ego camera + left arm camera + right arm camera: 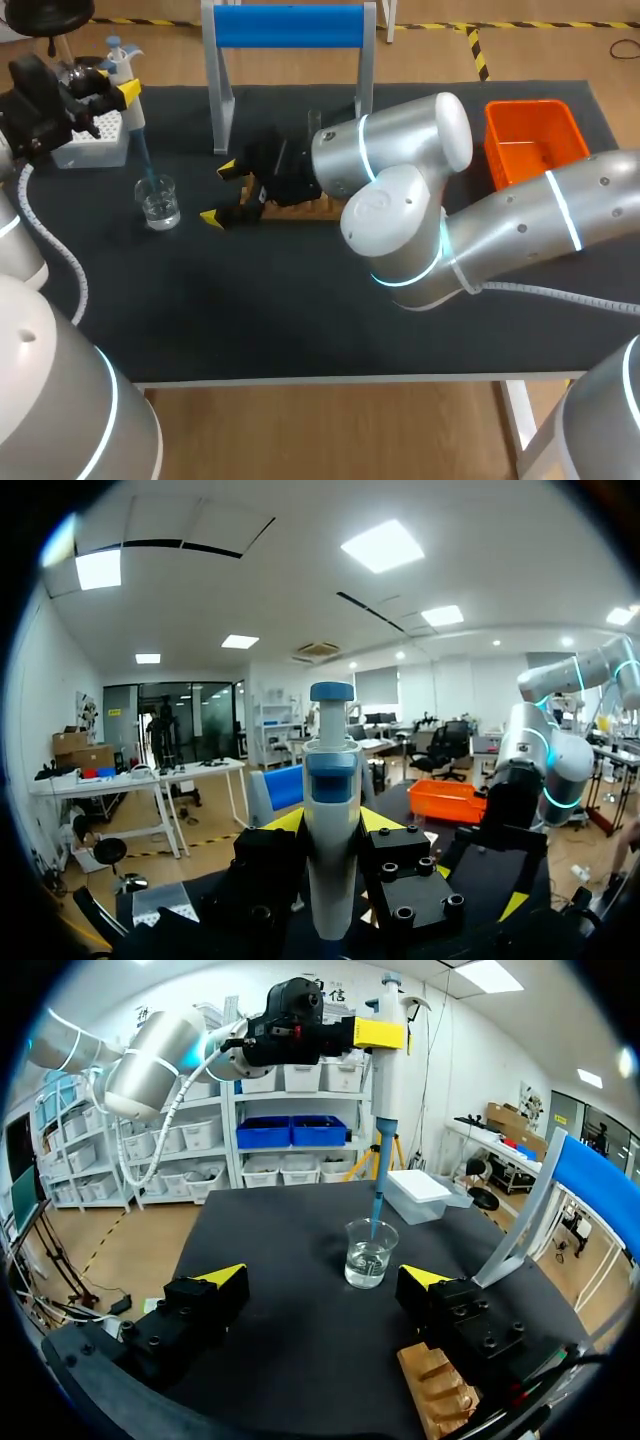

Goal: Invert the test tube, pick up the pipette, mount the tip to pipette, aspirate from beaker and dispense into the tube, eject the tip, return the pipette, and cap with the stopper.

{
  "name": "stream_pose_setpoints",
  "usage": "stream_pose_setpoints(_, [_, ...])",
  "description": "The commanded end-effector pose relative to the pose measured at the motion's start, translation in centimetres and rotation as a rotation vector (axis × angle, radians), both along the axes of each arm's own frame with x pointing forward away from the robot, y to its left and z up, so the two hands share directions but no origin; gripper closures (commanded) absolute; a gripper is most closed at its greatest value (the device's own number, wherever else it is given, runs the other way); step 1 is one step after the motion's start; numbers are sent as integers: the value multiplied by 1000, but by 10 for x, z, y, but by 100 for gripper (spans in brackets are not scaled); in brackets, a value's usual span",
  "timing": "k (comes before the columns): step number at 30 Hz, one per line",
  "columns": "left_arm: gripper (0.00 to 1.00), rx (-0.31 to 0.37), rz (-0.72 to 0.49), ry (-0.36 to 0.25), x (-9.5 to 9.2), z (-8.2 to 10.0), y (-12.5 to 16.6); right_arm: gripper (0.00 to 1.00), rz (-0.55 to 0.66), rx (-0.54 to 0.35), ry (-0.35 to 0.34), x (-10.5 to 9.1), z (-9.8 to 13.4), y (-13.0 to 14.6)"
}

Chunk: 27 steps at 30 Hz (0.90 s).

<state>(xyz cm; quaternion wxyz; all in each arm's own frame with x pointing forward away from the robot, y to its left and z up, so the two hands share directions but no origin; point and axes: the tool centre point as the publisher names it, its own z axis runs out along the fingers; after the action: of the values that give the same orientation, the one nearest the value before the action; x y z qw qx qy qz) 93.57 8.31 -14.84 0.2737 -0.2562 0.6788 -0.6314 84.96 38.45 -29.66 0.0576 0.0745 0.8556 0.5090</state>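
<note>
My left gripper (pixel 118 92) is shut on the white and blue pipette (pixel 120 62) and holds it upright above the glass beaker (pixel 159 201). The pipette's blue tip (pixel 143 155) reaches down into the beaker. In the left wrist view the pipette (pixel 331 810) stands between the yellow-tipped fingers of the left gripper (pixel 332 825). My right gripper (pixel 222 192) hangs open just right of the beaker, in front of the wooden rack (pixel 300 208). From the right wrist, the beaker (pixel 370 1253) and blue tip (pixel 377 1208) lie ahead of the open right gripper (pixel 325 1280). I cannot make out the test tube.
A white tip box (pixel 95 140) stands at the back left, behind the beaker. A stand with a blue top bar (pixel 290 27) rises at the back middle. An orange bin (pixel 530 140) sits at the back right. My right arm's elbow (pixel 400 215) covers the table's middle.
</note>
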Motion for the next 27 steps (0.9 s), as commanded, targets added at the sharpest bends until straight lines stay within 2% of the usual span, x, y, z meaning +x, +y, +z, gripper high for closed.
stream_pose_setpoints(1, [100, 3, 5, -1, 3, -5, -4, 0, 2, -3, 2, 0, 1, 0])
stream_pose_setpoints(27, [100, -6, 23, 1, 8, -27, 2, 0, 2, -3, 2, 0, 1, 0])
